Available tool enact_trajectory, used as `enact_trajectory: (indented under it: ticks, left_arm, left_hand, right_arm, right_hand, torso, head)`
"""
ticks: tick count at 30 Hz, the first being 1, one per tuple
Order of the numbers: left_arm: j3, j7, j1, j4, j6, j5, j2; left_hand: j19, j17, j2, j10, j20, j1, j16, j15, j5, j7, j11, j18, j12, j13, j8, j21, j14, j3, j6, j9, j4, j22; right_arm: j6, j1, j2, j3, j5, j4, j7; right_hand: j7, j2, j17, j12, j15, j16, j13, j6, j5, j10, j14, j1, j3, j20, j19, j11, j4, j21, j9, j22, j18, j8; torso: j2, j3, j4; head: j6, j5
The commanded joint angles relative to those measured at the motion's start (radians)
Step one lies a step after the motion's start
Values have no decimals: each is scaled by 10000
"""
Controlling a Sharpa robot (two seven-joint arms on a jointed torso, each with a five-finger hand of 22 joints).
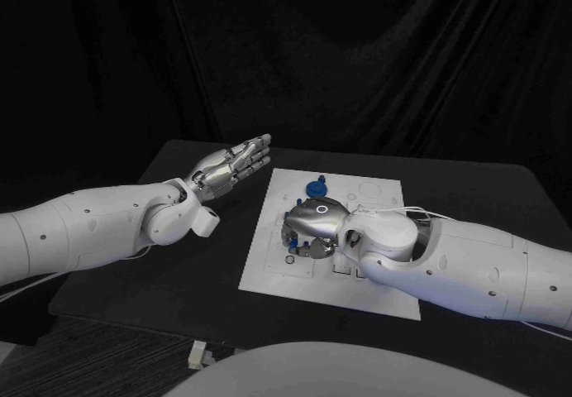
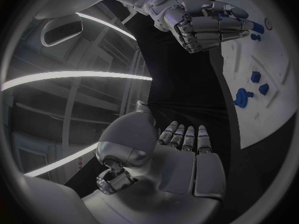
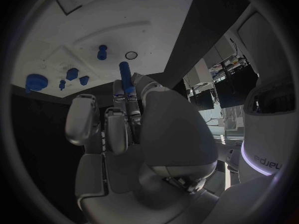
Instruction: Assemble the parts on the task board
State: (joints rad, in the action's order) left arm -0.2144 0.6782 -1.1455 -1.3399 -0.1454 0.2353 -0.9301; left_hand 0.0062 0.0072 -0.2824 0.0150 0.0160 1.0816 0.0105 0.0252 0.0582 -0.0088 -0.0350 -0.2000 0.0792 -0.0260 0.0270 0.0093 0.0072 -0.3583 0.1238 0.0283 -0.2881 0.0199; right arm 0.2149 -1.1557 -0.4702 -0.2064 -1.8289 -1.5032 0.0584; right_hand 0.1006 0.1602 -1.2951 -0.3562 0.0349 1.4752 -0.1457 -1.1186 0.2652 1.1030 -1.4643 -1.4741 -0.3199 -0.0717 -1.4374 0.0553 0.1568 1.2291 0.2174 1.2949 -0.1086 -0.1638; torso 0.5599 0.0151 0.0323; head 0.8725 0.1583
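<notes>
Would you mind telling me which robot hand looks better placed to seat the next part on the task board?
Right. The right robot hand already holds a blue peg above the task board; the left robot hand is empty, off the board.

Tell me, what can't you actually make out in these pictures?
- Head view: the right hand covers the middle of the white task board, hiding whatever lies beneath.
- Right wrist view: the fingers hide the lower end of the blue peg they hold.
- Left wrist view: the small blue pieces are too small to tell their shapes.
- The open left hand hides nothing.
</notes>
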Motion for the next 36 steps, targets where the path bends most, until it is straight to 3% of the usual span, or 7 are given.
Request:
enact_trajectory:
  ticks: [1, 6, 9, 11, 25, 28, 36]
  left_arm:
    - [10, 1345, 9, -20, -96, -60, 11]
    - [10, 1206, 9, -6, -288, -60, 21]
    - [9, 1123, 10, 27, -390, -60, 40]
    - [9, 1086, 11, 46, -433, -59, 51]
    - [9, 890, 23, 73, -625, -59, 54]
    - [9, 858, 25, 84, -637, -59, 64]
    - [9, 823, 34, 115, -668, -59, 93]
  left_hand:
    - [-41, -72, -48, 42, 38, 311, -105, 101, 393, 77, 54, 744, -151, 111, -54, -66, -72, 150, 224, -63, -4, -91]
    - [-31, -72, -20, 58, 266, 735, -105, -154, 1196, 336, 311, 778, -119, 105, -20, -57, -72, 443, 530, -34, -22, -62]
    - [-28, -72, -15, 59, 335, 845, -105, -250, 1359, 406, 366, 802, -112, 104, 1, -54, -72, 509, 668, -18, -23, -52]
    - [-19, -72, -20, 59, 433, 1024, -105, -350, 1710, 466, 421, 822, -107, 104, 23, -45, -72, 619, 829, -3, -24, -26]
    - [-1, -72, -1, 54, 665, 1193, -105, -636, 1916, 526, 491, 852, -107, 106, 16, -30, -72, 707, 901, -3, -34, 17]
    - [12, -72, 12, 47, 1094, 1202, -105, -839, 1922, 518, 488, 691, -114, 108, 13, -20, -72, 712, 903, -4, -36, 43]
    - [14, -72, 12, 51, 1229, 1223, -105, -895, 1954, 538, 507, 609, -98, 104, 17, -19, -72, 724, 929, -1, -32, 45]
  right_arm:
    - [-26, 54, 32, 7, -139, 31, 79]
    - [-1, 123, 68, 7, -140, 78, 78]
    - [6, 172, 81, 7, -140, 80, 75]
    - [9, 202, 88, 7, -140, 78, 72]
    - [65, 354, 127, 7, -141, 113, 108]
    - [34, 369, 130, 7, -141, 117, 117]
    - [-90, 424, 135, 7, -141, 146, 149]
  right_hand:
    - [27, -290, -445, -123, -19, -129, -183, -70, -85, 463, -492, -398, -252, -20, 114, -176, -203, -287, 200, 1750, 321, -113]
    - [29, -290, -461, -119, -19, -121, -183, -63, -84, 464, -496, -402, -254, -20, 113, -175, -211, -282, 200, 1751, 322, -107]
    - [29, -290, -461, -119, -19, -121, -183, -63, -84, 464, -496, -402, -254, -20, 113, -175, -211, -282, 200, 1751, 322, -107]
    - [29, -290, -461, -119, -19, -121, -183, -63, -84, 464, -496, -402, -254, -20, 113, -175, -211, -282, 200, 1751, 322, -107]
    - [35, -285, -437, -107, -21, -134, -184, -50, -82, 467, -488, -410, -258, -22, 123, -172, -234, -301, 200, 1746, 319, -94]
    - [37, -285, -448, -103, -22, -129, -185, -48, -81, 468, -490, -413, -259, -22, 133, -172, -242, -325, 200, 1740, 314, -90]
    - [37, -285, -448, -103, -22, -129, -185, -48, -81, 468, -490, -413, -259, -22, 133, -172, -242, -325, 200, 1740, 314, -90]
  torso:
    - [-1, 2, -9]
    - [-1, 2, 0]
    - [-4, -1, 7]
    - [-2, -2, 7]
    - [-1, -2, 0]
    - [-3, 0, 0]
    - [-6, -1, 0]
  head:
    - [2, 5]
    - [2, -12]
    - [2, -24]
    - [2, -24]
    - [2, 10]
    - [2, 1]
    - [2, 3]
